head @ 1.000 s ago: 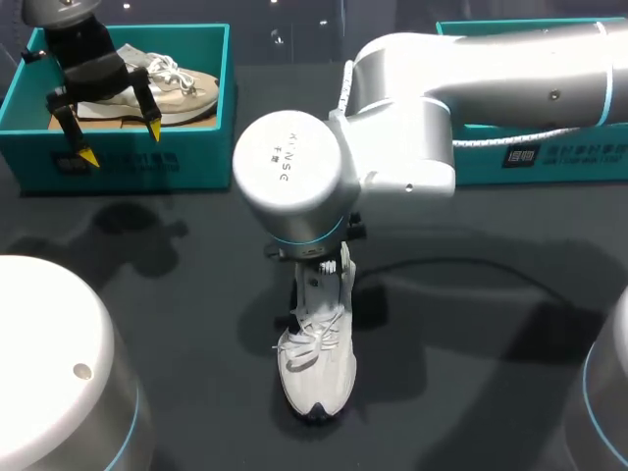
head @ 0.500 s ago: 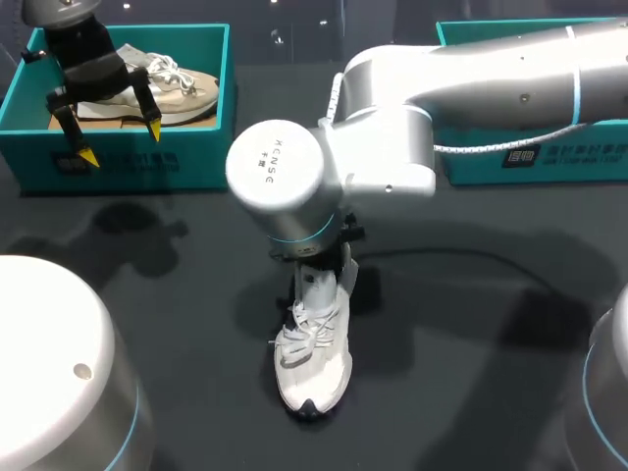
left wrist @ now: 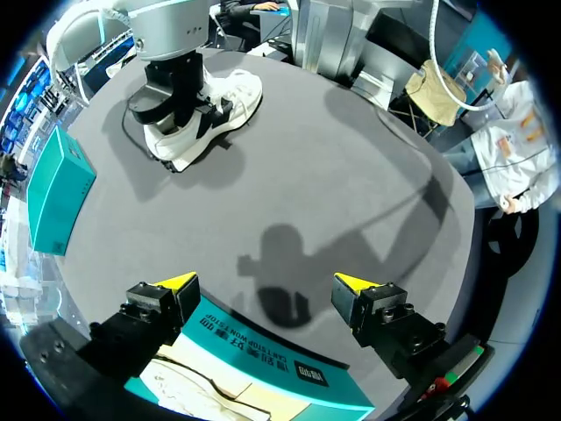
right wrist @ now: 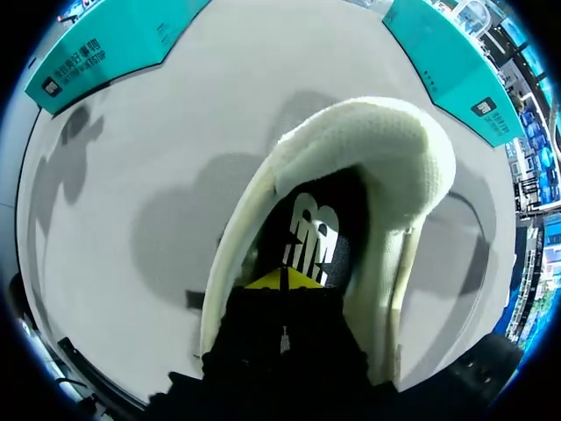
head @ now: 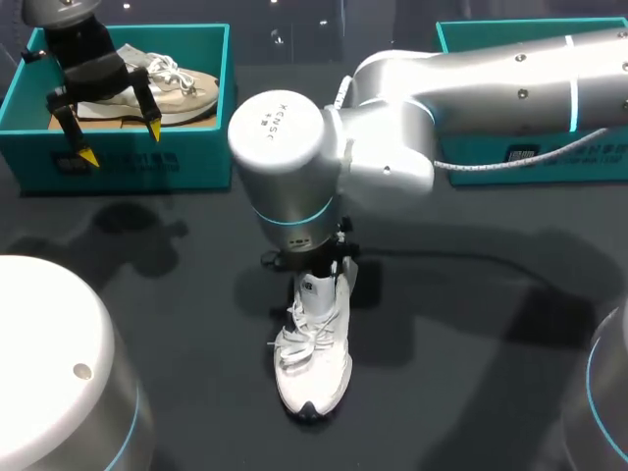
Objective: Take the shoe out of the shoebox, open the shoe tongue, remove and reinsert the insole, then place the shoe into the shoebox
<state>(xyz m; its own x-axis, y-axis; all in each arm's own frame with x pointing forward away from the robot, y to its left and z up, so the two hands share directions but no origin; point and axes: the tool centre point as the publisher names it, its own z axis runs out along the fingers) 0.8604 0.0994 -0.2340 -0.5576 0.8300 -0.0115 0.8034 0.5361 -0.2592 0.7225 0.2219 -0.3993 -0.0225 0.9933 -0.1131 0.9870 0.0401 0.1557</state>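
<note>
A white shoe [head: 314,353] stands on the dark table, toe toward the front edge. My right arm [head: 294,167] reaches in over its heel and hides most of its gripper. In the right wrist view my right gripper [right wrist: 282,279] is shut, tips together down inside the shoe [right wrist: 386,158], against the black insole [right wrist: 311,232]. I cannot tell whether it pinches the insole. My left gripper [head: 122,142] hangs open over the front wall of the left teal shoebox [head: 128,169]. The left wrist view has the open left gripper [left wrist: 265,282] above that shoebox [left wrist: 254,351], the white shoe [left wrist: 210,110] far ahead.
A second, beige shoe [head: 182,88] lies in the left shoebox. Another teal box [head: 549,157] stands at the back right, partly behind my right arm. My arms' white bases [head: 59,373] fill the front corners.
My right arm's wrist has swung and turned above the heel, and the shoe has shifted a little to the left. The left arm has not moved.
</note>
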